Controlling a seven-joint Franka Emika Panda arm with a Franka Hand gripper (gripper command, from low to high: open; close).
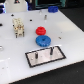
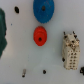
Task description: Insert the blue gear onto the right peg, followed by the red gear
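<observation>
Bright, even light; soft, low-resolution blur throughout.

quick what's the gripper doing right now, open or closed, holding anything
Gripper: whether its jaws are open or closed cannot be told from either picture. The blue gear and red gear both lie on the table, ungrasped.

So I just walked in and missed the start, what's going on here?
Nothing is being handled at the moment. The blue gear and the red gear lie loose on the white table, with neither one on a peg. The right peg stands bare on its plate. Whether the arm's jaws are open or closed cannot be told.
</observation>
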